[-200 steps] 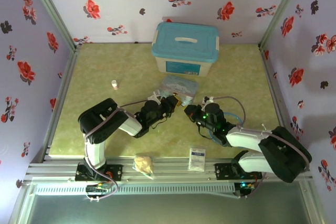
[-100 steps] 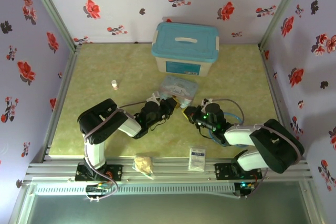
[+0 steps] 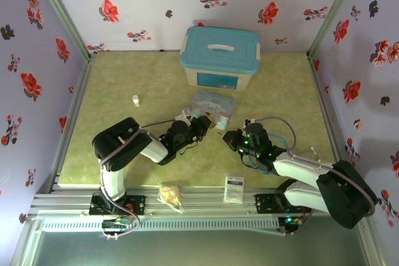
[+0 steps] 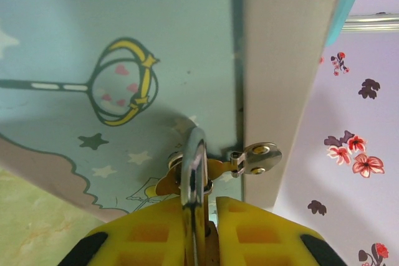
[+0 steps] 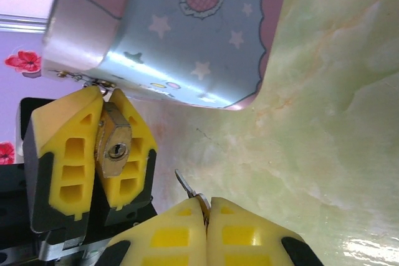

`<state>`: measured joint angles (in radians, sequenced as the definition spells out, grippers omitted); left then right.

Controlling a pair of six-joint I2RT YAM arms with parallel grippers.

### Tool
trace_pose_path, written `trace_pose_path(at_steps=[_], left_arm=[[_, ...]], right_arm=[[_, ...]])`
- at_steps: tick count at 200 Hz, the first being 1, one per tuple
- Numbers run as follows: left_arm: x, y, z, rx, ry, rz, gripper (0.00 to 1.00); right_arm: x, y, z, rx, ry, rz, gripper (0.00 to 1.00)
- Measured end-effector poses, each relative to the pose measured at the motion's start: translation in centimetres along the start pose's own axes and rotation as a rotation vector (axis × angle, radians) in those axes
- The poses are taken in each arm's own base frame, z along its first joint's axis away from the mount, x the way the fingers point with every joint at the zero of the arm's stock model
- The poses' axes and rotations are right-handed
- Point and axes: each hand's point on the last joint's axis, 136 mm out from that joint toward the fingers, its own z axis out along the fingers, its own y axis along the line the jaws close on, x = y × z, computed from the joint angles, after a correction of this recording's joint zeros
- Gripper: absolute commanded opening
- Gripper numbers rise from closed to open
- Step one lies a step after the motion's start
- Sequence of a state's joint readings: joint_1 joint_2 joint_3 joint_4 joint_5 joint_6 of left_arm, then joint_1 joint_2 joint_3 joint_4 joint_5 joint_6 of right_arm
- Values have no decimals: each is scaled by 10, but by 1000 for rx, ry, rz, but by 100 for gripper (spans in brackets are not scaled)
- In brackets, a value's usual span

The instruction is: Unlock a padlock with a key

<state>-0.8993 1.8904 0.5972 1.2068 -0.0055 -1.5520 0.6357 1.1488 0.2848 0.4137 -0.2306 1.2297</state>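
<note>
Clamping the padlock (image 5: 114,147), left gripper (image 4: 202,211) faces key (image 5: 186,186) pinched in right gripper (image 5: 206,209).

We see soft, even overhead light in the top view, faint shadows, a glare strip along the near rail (image 3: 187,223), up close we catch a glint on the shackle of the padlock (image 4: 194,172), its dark shadow on the tin (image 4: 93,42), wet-looking sheen on the table (image 5: 355,247).

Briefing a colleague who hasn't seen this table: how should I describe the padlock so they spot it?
In front of the blue-lidded box lies a pastel cartoon tin. At its edge the left gripper clamps the padlock: a chunky brass block with a keyhole, unlike the thin key in the right gripper.
</note>
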Motion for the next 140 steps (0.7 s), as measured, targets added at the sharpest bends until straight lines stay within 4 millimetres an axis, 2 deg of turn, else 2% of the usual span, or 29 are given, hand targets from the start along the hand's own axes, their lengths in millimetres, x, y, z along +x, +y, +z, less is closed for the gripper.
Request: trace_pose_path(at_steps=[45, 92, 140], left_arm=[[0, -1, 0, 5, 0, 0, 0], [2, -1, 0, 5, 4, 0, 0], [3, -5, 1, 15, 4, 0, 0]], right_arm=[[-5, 11, -4, -29, -45, -25, 0], [-8, 10, 3, -30, -57, -23, 0], [-10, 25, 7, -74, -63, -35, 0]])
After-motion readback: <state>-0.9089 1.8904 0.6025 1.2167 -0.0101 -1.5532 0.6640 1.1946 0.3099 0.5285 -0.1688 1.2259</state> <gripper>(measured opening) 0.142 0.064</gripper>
